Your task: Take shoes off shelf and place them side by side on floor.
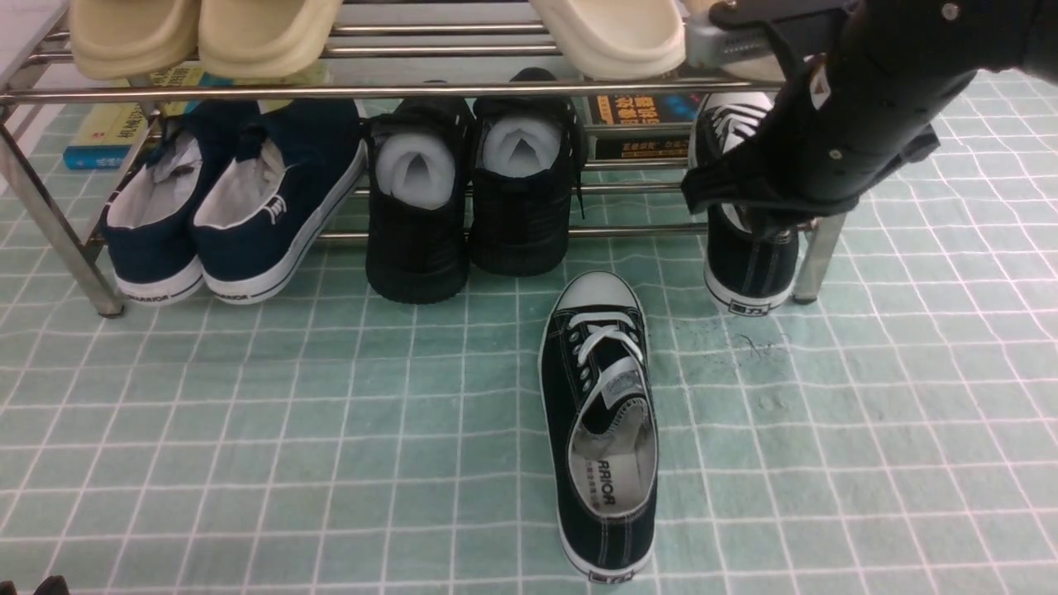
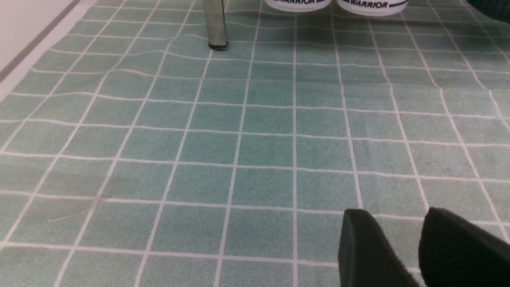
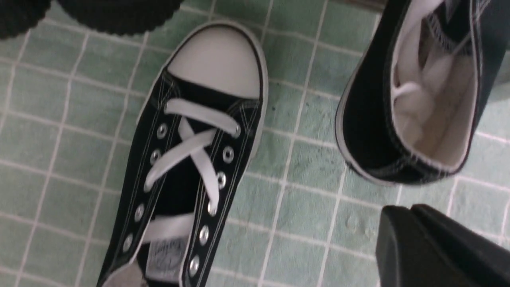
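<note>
- A pale green cloth floor (image 1: 248, 413), woven-looking, faintly rippled and ruled with a white grid of small squares, fills the scene.
- At 12 o'clock stands the shoe rack (image 1: 331, 91): two tiers of shiny round silver bars on straight legs.
- One black canvas sneaker (image 1: 602, 421) lies flat on the floor at about 6 o'clock. Its rounded white rubber toe cap points to 12, and white laces cross between metal eyelets.
- Its mate (image 1: 748, 273) sits at 2 o'clock from it, on the rack's lower tier beside the right leg, heel tipped down towards the floor.
- The right gripper (image 1: 744, 198) hangs over that sneaker's opening. Only one matte black finger (image 3: 430, 247) shows, apart from the heel, so I cannot tell whether it grasps.
- The left gripper (image 2: 414, 239) hovers low over bare floor, blunt tips parted, holding nothing.
- On the lower tier, navy slip-ons (image 1: 231, 215) sit at 10 o'clock and paper-stuffed black shoes (image 1: 471, 190) at 11.
- Smooth cream slides (image 1: 198, 33) rest on the top tier.
</note>
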Motion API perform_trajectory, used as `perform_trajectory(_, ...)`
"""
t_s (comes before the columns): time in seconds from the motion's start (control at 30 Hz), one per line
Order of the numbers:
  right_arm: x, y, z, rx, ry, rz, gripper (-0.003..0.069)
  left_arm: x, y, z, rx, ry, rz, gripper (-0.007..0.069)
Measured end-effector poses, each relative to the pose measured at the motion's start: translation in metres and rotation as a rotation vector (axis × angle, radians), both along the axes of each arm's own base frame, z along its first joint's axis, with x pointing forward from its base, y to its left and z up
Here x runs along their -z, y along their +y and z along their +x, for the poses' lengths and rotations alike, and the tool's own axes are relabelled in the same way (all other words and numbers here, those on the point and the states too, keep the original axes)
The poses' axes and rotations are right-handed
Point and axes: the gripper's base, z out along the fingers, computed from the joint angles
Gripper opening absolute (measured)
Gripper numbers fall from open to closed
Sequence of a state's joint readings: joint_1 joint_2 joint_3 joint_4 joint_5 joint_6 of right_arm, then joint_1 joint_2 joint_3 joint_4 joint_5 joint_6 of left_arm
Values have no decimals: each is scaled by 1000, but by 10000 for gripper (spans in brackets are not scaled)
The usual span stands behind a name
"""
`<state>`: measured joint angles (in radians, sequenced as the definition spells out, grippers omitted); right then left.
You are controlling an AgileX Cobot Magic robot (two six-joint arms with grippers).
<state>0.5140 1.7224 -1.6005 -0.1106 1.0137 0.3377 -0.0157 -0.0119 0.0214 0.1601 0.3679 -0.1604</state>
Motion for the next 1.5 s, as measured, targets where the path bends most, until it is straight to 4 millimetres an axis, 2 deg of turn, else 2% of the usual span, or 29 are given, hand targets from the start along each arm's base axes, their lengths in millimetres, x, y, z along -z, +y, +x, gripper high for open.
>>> perform_trajectory(0.03,6,-2,9,3,-16,5,131,0,0,0,0,0,0,242)
perform_trajectory(0.13,18,-5,25,17,-39,12,252,0,0,0,0,0,0,242)
perform_trajectory(0.17,19,-5,26,18,-44,13,269,0,0,0,0,0,0,242)
perform_trajectory(0.23,34,-5,39,20,-62,-2,352,0,0,0,0,0,0,242)
perform_trajectory(0.3,41,-5,45,18,-74,-13,381,0,0,0,0,0,0,242)
perform_trajectory(0.4,63,-2,59,3,-84,-48,416,0,0,0,0,0,0,242)
perform_trajectory(0.5,81,1,67,-10,-78,-78,406,0,0,0,0,0,0,242)
perform_trajectory(0.57,87,1,69,-14,-71,-90,371,0,0,0,0,0,0,242)
perform_trajectory(0.6,89,1,68,-10,-52,-95,302,0,0,0,0,0,0,242)
perform_trajectory(0.63,90,1,68,-9,-48,-96,290,0,0,0,0,0,0,242)
perform_trajectory(0.67,91,0,65,-4,-22,-100,194,0,0,0,0,0,0,242)
perform_trajectory(0.7,90,0,65,-3,-15,-100,163,0,0,0,0,0,0,242)
perform_trajectory(0.73,87,-2,61,-3,7,-109,65,0,0,0,0,0,0,242)
perform_trajectory(0.8,78,-5,53,-8,41,-124,14,0,0,0,0,0,0,242)
perform_trajectory(0.97,38,-15,13,-25,173,-128,13,0,0,0,0,0,0,242)
perform_trajectory(1.0,22,-17,-1,-31,197,-123,13,0,0,0,0,0,0,242)
perform_trajectory(1.1,-3,-19,-25,-45,193,-91,13,0,0,0,0,0,0,242)
perform_trajectory(1.17,-12,-20,-40,-51,174,-74,13,0,0,0,0,0,0,242)
perform_trajectory(1.27,-13,-20,-57,-46,183,-63,13,0,0,0,0,0,0,242)
perform_trajectory(1.3,-8,-18,-70,-35,213,-59,13,0,0,0,0,0,0,242)
perform_trajectory(1.37,6,-14,-83,-15,268,-55,13,0,0,0,0,0,0,242)
perform_trajectory(1.4,6,-13,-83,-18,269,-53,13,0,0,0,0,0,0,242)
perform_trajectory(1.5,31,-3,-93,-5,311,-42,15,0,0,0,0,0,0,242)
